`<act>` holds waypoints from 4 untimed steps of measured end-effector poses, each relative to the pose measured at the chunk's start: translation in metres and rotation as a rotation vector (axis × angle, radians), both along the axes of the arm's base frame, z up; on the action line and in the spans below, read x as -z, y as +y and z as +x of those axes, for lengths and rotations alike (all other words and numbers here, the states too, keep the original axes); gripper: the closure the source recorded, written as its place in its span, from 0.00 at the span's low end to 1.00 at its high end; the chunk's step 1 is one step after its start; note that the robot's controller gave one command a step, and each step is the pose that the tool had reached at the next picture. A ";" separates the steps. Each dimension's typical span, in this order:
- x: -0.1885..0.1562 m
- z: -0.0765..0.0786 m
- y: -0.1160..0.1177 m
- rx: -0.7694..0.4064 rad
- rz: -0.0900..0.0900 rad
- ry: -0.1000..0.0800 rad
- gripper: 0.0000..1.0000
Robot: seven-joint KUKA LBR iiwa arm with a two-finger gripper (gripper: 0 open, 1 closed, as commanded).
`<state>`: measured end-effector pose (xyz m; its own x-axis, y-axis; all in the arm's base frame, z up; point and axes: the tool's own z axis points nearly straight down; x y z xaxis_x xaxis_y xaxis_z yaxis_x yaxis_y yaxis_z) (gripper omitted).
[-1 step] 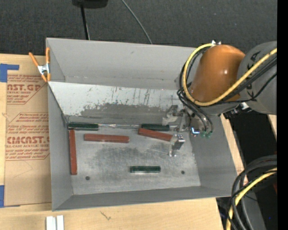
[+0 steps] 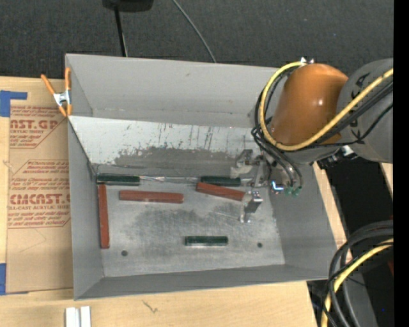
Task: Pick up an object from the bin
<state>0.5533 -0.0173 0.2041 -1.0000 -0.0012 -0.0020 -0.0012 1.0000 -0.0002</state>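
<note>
From the frame's right the arm reaches down, its gripper low at centre-right of the bin. Its fingers are spread wide astride the right end of a slanted red-brown stick. A dark green stick lies just behind that one, and another red-brown stick lies to the left.

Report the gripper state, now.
Gripper: open, straddling the right end of the rightmost red-brown stick, not shut on it.

Dark grey carpet-like floor covers the top of the view, with two thin black cables crossing it and a black base at the upper edge. Light wood tabletop runs along the bottom, and a small white piece lies on it at lower left. Lighting is even and soft.
</note>
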 end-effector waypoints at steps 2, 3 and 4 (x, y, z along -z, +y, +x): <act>0.111 -0.029 0.004 0.112 0.001 0.002 1.00; 0.111 -0.029 0.004 0.112 0.001 0.002 1.00; 0.003 -0.039 -0.004 0.067 0.000 0.001 1.00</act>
